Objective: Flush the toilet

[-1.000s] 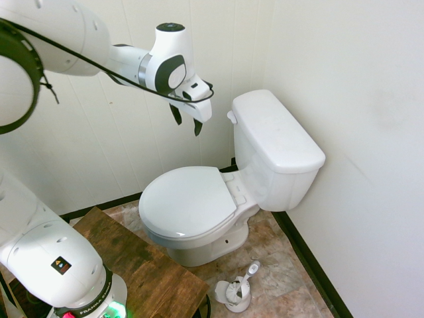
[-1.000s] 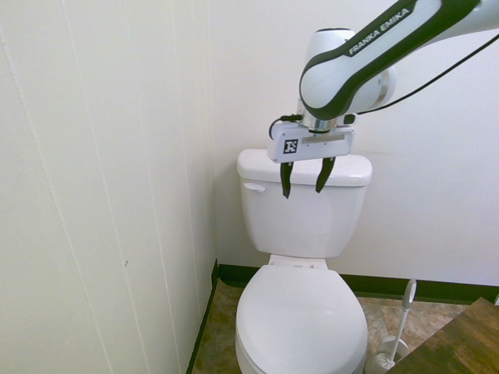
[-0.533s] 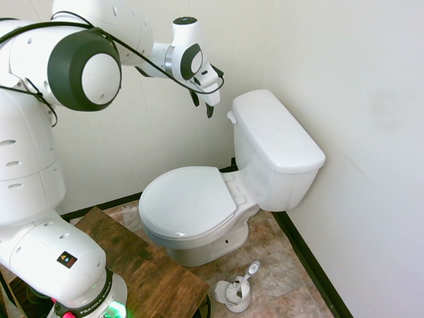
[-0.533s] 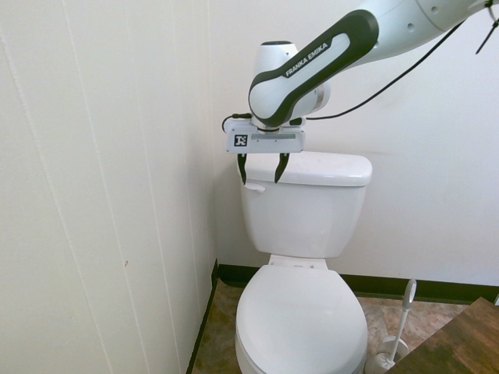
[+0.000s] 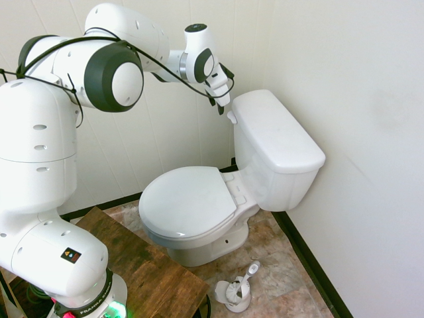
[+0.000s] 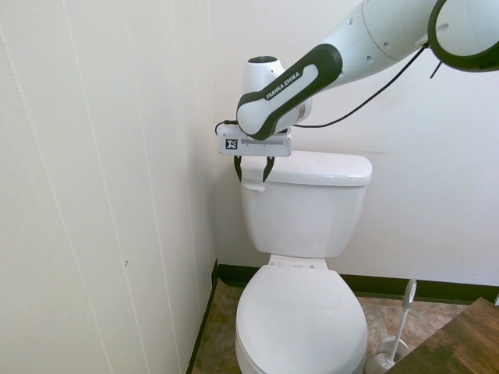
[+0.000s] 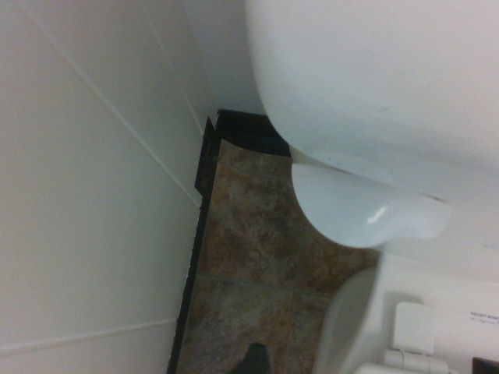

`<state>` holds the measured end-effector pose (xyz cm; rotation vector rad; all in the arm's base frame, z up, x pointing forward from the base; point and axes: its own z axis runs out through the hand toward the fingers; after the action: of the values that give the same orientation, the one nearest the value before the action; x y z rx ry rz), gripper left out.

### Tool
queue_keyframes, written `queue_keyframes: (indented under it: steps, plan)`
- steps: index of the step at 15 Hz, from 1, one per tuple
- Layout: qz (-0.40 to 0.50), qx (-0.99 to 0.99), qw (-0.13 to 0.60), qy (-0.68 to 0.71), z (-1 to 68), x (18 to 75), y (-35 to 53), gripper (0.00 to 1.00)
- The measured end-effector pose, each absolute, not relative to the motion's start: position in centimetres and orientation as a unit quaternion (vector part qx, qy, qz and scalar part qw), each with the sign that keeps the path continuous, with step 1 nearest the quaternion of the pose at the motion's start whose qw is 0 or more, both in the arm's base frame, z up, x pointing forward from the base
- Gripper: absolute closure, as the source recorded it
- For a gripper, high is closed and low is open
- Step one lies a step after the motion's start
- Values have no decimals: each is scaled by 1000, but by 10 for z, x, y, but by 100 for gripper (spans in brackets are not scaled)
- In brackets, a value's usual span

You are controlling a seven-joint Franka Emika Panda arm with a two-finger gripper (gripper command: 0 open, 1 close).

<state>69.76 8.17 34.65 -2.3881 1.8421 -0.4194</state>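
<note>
The white toilet [image 5: 199,205] stands in the corner with its seat lid down and its boxy tank [image 5: 275,142] against the wall. The small white flush lever [image 6: 253,186] sits at the tank's upper front corner beside the panelled wall. My gripper [image 6: 253,173] hangs open just above the lever, its two dark fingers [image 6: 238,167] pointing down on either side of it, without visible contact. From the other side, the gripper [image 5: 217,106] is at the tank's far corner, just above the lever [image 5: 231,117]. The wrist view shows the lever [image 7: 366,210] close up under the tank [image 7: 374,70].
A toilet brush in its holder [image 5: 237,290] stands on the tiled floor beside the bowl. A dark wooden board [image 5: 142,262] lies at the front near the arm's base. The panelled wall [image 6: 101,195] is close beside the tank's lever side.
The gripper has moved from above the bowl toward the wall and the tank, and lowered until its open fingers are just over the flush lever. The toilet is unchanged.
</note>
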Motion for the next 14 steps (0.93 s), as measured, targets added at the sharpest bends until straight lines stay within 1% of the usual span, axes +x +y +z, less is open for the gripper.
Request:
queue_keyframes:
  steps: [9, 14]
  plan:
    - [-162, -760, 43, 628, 326, 748, 66, 100]
    - [-152, -756, 37, 636, 319, 757, 65, 100]
